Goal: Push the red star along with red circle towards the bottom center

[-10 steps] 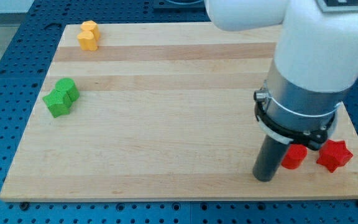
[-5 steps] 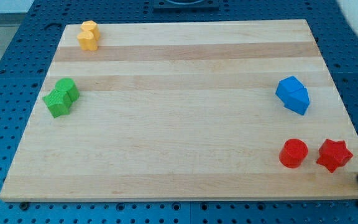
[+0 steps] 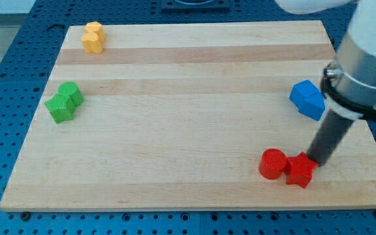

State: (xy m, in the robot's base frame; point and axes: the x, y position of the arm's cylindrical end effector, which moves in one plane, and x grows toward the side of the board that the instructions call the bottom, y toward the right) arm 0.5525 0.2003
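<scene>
The red star (image 3: 299,170) and the red circle (image 3: 273,163) sit side by side, touching, near the view's bottom right of the wooden board (image 3: 188,130). The circle is on the star's left. My tip (image 3: 318,161) stands against the star's upper right side. The dark rod rises from there up to the white arm at the view's right.
A blue block (image 3: 307,99) lies above the tip near the board's right edge, partly behind the arm. Two green blocks (image 3: 64,102) sit at the left edge. Two yellow blocks (image 3: 93,36) sit at the top left corner.
My tip came in from the bottom right edge and now presses the star. The red star and red circle have slid left by about a block's width.
</scene>
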